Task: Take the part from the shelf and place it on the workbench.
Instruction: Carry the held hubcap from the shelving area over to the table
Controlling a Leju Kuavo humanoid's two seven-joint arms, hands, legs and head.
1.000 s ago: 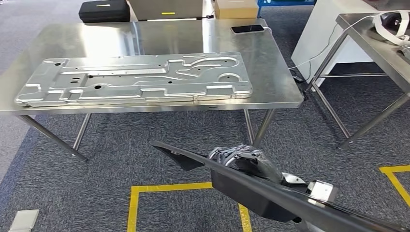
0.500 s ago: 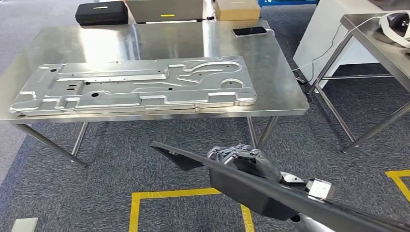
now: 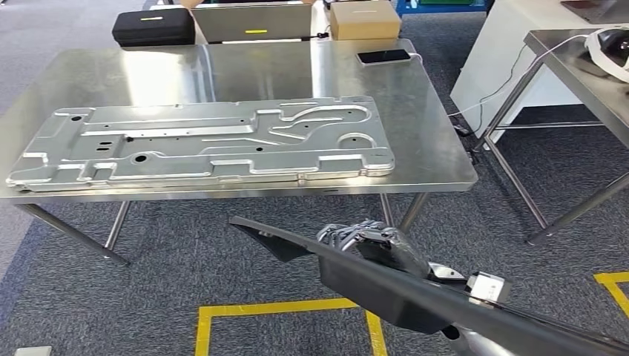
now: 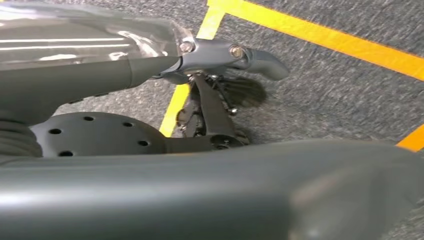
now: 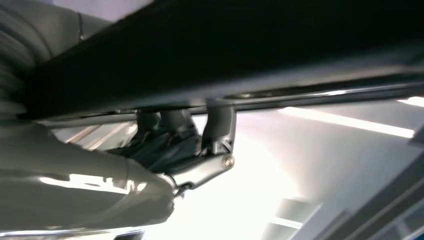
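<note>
I have the right hand (image 3: 369, 243) curled under the long dark part (image 3: 386, 285), carrying it level short of the workbench (image 3: 438, 159) near edge. My left hand (image 4: 210, 107) hangs low; I cannot tell its grip.

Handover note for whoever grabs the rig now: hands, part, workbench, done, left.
Right hand: grips the long black part from beneath, part held low over the carpet.
Left hand: hangs toward the floor, holds nothing; whether its fingers are apart or curled is unclear.
Workbench: ahead, with a stamped metal panel covering its near left and a phone at the far right.
Done: part is off the shelf.
Left: reach the bench, set the part down.
</note>
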